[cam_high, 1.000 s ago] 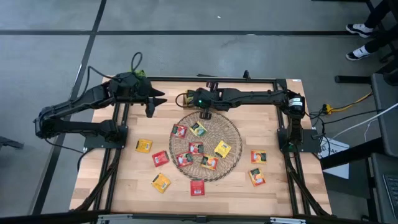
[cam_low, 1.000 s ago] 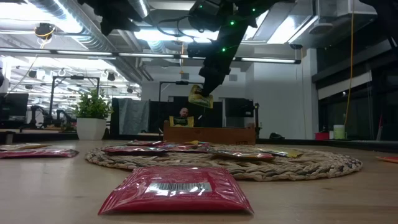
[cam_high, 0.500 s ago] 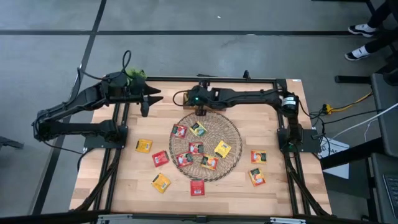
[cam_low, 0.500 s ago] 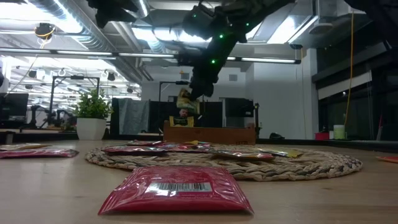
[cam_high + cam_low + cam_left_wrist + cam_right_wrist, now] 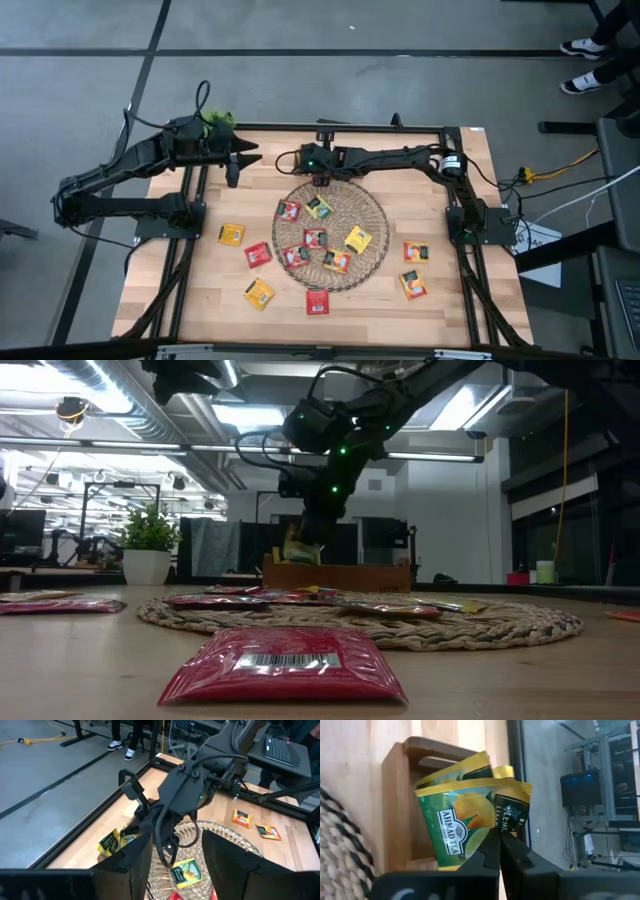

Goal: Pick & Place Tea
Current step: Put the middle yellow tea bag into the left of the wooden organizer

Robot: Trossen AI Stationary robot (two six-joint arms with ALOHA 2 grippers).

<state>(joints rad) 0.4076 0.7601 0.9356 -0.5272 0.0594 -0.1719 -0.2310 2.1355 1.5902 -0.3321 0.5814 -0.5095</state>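
**Right arm brings sachet lower, over the box**

Since the earlier frame the right gripper [image 5: 321,181] moved down and left at the far edge of the table [image 5: 440,300]. It is closed on a yellow-green sachet [image 5: 465,827], just above the wooden box [image 5: 402,805] beyond the mat [image 5: 372,215]. Left gripper [image 5: 236,172] waits far left, fingers apart, empty. Other sachets [image 5: 315,240] lie on the mat and around it.

Green-yellow tea sachet [image 5: 462,827] upright over wooden holder [image 5: 402,800]

Glossy foil tea sachets [image 5: 283,664], rough woven wicker mat [image 5: 372,215] (coarse braids), pale wooden table [image 5: 210,285] — smooth, matt
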